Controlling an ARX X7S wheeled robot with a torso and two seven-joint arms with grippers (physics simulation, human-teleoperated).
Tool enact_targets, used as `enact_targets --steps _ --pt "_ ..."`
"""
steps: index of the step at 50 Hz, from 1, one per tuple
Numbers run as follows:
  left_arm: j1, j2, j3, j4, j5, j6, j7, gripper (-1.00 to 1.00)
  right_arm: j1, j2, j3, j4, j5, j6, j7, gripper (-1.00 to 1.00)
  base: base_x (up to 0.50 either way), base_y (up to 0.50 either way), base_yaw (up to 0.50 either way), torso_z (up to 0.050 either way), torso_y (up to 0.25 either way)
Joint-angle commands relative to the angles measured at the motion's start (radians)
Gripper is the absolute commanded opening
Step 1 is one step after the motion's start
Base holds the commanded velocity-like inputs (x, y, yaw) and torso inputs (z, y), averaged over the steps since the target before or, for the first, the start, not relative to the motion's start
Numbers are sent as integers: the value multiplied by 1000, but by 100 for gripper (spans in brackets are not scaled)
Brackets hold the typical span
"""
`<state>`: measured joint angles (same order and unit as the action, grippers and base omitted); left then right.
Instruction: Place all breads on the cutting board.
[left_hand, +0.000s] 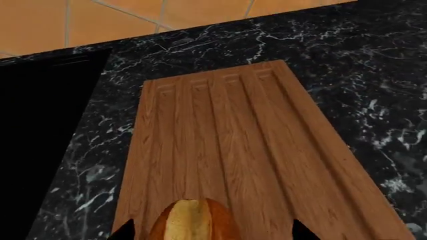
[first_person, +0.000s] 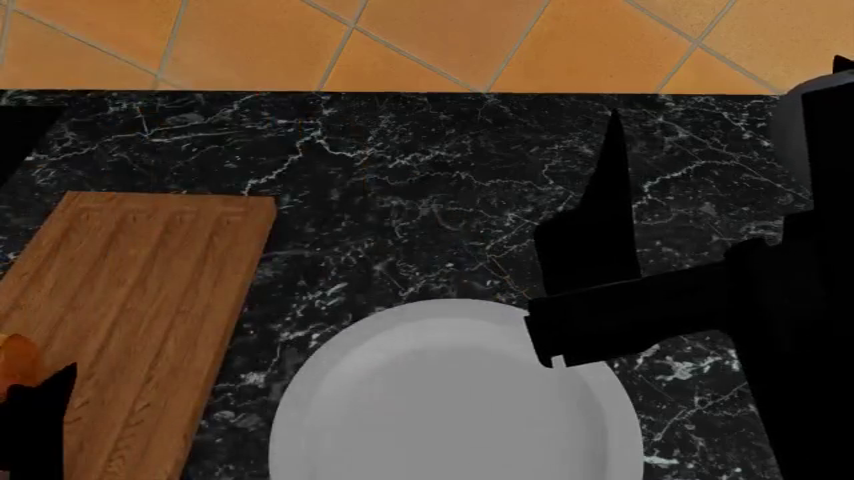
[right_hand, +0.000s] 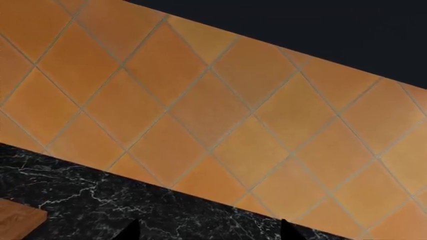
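The grooved brown cutting board (left_hand: 227, 150) lies on the black marble counter; it also shows at the left of the head view (first_person: 134, 300). The round roll with the yellowish split top (left_hand: 192, 222) sits on the board's near end, between my left gripper's (left_hand: 212, 231) fingertips. The jaws stand wide apart and do not touch it. A sliver of the roll (first_person: 14, 358) shows in the head view. My right gripper (right_hand: 208, 232) is open and empty over the counter, facing the tiled wall; both fingertips show. The oval roll is out of view.
A round white plate (first_person: 454, 410) lies on the counter right of the board, under my right arm. The orange tiled wall (first_person: 400, 40) bounds the counter's far edge. A flat black area (left_hand: 40, 150) lies beside the board. The dark rounded shape far right is part of my right arm.
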<state>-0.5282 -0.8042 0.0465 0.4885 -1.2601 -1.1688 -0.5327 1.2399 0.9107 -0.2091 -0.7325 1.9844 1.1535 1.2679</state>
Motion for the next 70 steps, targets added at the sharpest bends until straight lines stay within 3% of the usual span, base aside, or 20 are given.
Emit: enact_targets --steps 1,9,13,18,23,34,43,70 --pt "-72 10 -112 133 -184 -26 -151 100 -2 -13 33 13 -11 -9 -26 100 0 0 0 0 0" --pt "-244 -118 -197 257 -567 51 -412 100 -24 -5 44 2 -13 -20 -30 100 0 0 0 0 0" --pt "-468 -206 -110 320 -801 150 -578 100 -21 -1 41 0 -12 -21 -27 100 0 0 0 0 0" --pt "-679 -181 38 330 -908 193 -681 100 16 5 27 9 10 -25 -11 100 0 0 0 0 0" --pt "-806 -76 158 248 -868 156 -679 100 78 11 5 19 41 -22 9 100 0 0 0 0 0" --pt "-888 39 224 95 -706 73 -548 100 162 30 -35 30 76 -10 44 100 0 0 0 0 0" --pt "-851 49 216 71 -622 60 -476 100 248 44 -100 81 121 12 79 100 0 -333 0 0 0" --pt "-819 57 262 69 -618 56 -484 100 297 52 -152 80 143 7 104 100 2 -500 0 0 0"
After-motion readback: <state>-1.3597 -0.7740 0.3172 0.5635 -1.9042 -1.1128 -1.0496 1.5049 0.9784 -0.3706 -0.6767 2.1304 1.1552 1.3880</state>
